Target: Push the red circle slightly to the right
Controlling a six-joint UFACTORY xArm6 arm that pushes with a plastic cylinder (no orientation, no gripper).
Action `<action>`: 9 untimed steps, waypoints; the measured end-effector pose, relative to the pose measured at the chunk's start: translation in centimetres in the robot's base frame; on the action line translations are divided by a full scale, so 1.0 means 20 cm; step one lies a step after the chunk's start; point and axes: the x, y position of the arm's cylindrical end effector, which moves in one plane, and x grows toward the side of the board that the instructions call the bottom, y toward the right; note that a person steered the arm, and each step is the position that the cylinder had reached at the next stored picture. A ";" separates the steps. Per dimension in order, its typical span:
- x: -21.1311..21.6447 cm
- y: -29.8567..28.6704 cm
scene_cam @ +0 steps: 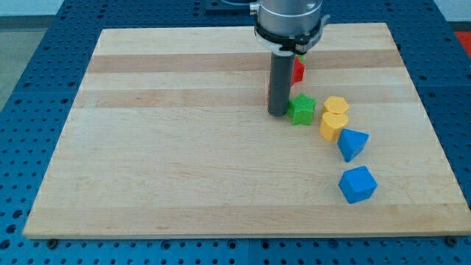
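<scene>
Tip: my tip [278,113] is seen set down on the wooden board [184,147], just to the view's left of the green star [302,110], touching it or nearly so; which of the two cannot be told.
Grasp: no jaws are fitted, so nothing can be opened, closed or held; only a plain rod is carried, and blocks can merely be pushed.
Red circle: the red block [298,70] is found toward the view's top, mostly hidden behind the rod, with only some red shown on either side; its round shape cannot be confirmed.
Tip against red block: the tip is placed lower in the view than the red block; contact with it is not shown.
Other blocks: two yellow blocks [335,116] are set close together right of the star; a blue block [352,143] and a second blue block [358,184] are laid further toward the view's bottom right.
Progress: the push is judged not yet begun, or barely so.
Left to do: the tip is judged to need placing on the red block's left side, then a short rightward push.
</scene>
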 end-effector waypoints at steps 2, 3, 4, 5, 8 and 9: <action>-0.03 -0.15; -0.08 -0.26; -0.17 -0.26; -0.19 -0.22; -0.19 -0.13; -0.19 -0.08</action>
